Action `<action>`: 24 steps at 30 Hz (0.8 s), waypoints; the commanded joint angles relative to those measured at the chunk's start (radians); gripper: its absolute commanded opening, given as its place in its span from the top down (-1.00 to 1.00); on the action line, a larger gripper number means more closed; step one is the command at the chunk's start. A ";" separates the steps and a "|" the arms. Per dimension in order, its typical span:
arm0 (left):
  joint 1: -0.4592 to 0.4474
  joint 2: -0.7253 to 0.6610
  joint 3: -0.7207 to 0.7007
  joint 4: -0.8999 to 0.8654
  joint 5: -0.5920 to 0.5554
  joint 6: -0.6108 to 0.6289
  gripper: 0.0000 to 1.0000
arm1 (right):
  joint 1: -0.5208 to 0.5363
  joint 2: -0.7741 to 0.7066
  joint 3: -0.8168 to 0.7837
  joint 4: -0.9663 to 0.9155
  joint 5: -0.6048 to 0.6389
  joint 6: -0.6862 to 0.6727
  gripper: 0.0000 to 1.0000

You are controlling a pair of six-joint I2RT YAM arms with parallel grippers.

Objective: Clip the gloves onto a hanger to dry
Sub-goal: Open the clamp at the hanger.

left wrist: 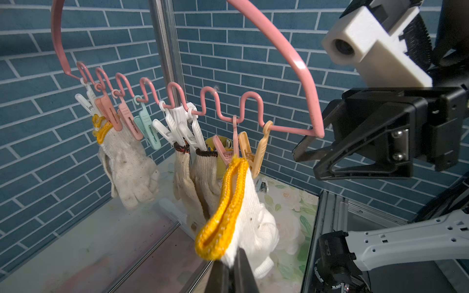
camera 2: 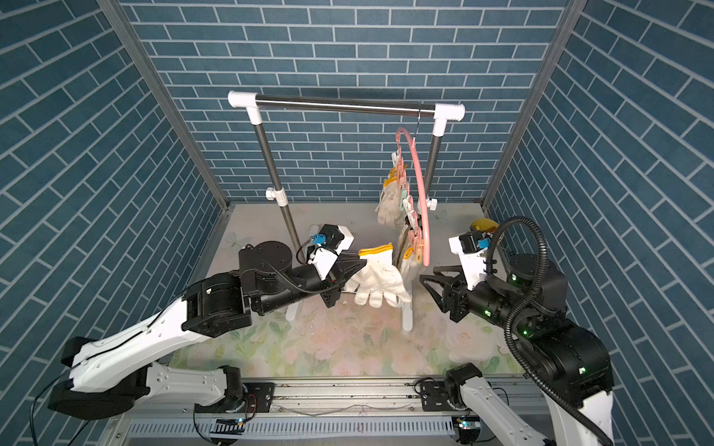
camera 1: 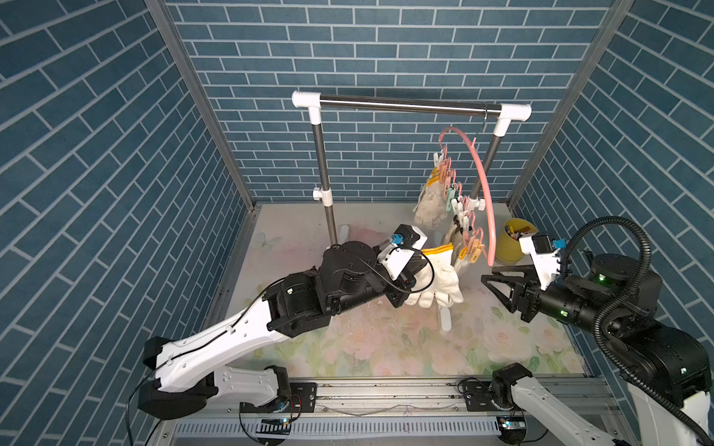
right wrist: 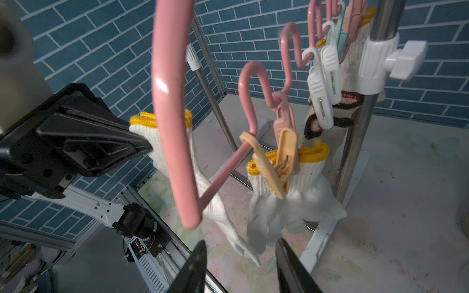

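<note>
My left gripper (left wrist: pixel 234 256) is shut on a white glove (camera 1: pixel 440 278) just below its yellow cuff (left wrist: pixel 223 208) and holds it in the air, fingers hanging down. The glove hangs beside the near end of the pink hanger (camera 1: pixel 483 181), which hooks on the rack's bar. Several gloves hang from its clips: a stained one (left wrist: pixel 127 162), two with dark cuffs (left wrist: pixel 182 172) and a yellow-cuffed one (right wrist: pixel 279 203) under an orange clip (right wrist: pixel 264 162). My right gripper (right wrist: pixel 241 244) stands open and empty, just short of the hanger's near end.
The steel rack (camera 1: pixel 405 103) stands at the back with white feet (camera 1: pixel 444 316) on the floral table cover (camera 1: pixel 386 347). A yellow cup (camera 1: pixel 510 239) of spare clips sits at the right, behind my right wrist. Brick-patterned walls close three sides.
</note>
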State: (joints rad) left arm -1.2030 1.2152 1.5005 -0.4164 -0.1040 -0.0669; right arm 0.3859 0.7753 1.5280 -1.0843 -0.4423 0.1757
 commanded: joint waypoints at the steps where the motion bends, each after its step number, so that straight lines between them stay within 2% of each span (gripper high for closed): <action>1: -0.007 -0.025 0.032 -0.018 -0.028 0.002 1.00 | -0.002 0.029 0.012 0.035 0.019 -0.057 0.10; 11: -0.006 -0.042 0.033 -0.035 -0.069 0.018 1.00 | -0.001 0.109 -0.006 0.137 -0.157 -0.058 0.11; 24: -0.006 0.029 0.101 -0.057 -0.067 0.097 1.00 | -0.004 0.126 -0.073 0.263 -0.198 -0.027 0.10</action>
State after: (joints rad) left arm -1.2034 1.2350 1.5707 -0.4603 -0.1596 -0.0006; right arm 0.3855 0.8997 1.4761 -0.8894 -0.6037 0.1638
